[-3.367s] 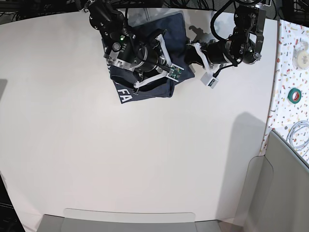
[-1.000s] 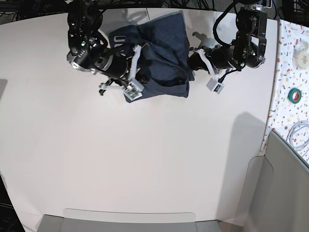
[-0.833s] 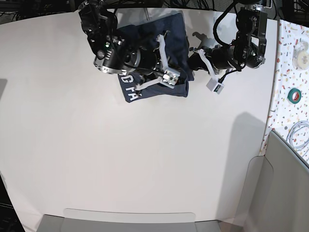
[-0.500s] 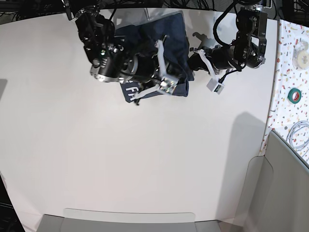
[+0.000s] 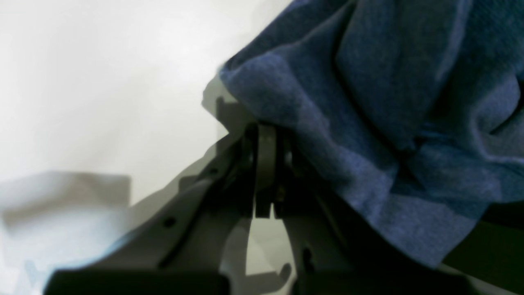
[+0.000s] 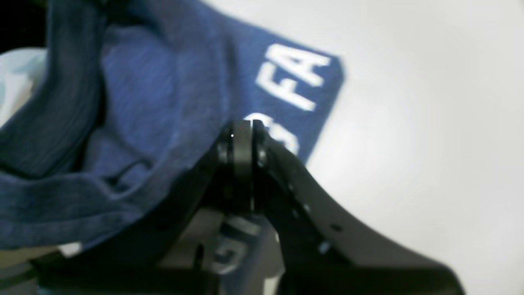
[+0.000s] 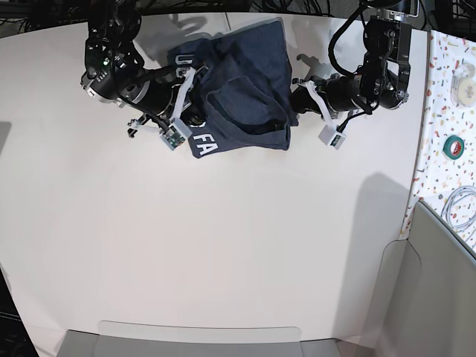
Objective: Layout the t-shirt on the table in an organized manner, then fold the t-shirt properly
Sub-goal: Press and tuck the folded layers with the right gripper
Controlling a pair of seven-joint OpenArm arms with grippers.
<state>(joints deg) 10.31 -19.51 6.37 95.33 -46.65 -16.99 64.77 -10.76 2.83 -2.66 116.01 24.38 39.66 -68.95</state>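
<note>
The dark navy t-shirt (image 7: 245, 93) lies bunched near the far edge of the white table (image 7: 186, 245); white letters "FA" show on its front-left corner. My right gripper (image 7: 193, 120) is at that lettered corner. In the right wrist view its jaws (image 6: 243, 131) are shut above the cloth (image 6: 155, 94) beside the letters. My left gripper (image 7: 292, 100) is at the shirt's right edge. In the left wrist view it (image 5: 266, 137) is shut, with a folded cloth edge (image 5: 368, 102) draped over its tip.
A speckled surface (image 7: 446, 111) lies past the table's right edge, with a green tape roll (image 7: 454, 146), a white roll (image 7: 466, 89) and coiled cable (image 7: 461, 208). A grey bin (image 7: 439, 297) stands at the front right.
My right arm has swung left off the shirt's middle to its left corner, and the lettered corner has stayed about where it was. The left arm has hardly moved.
</note>
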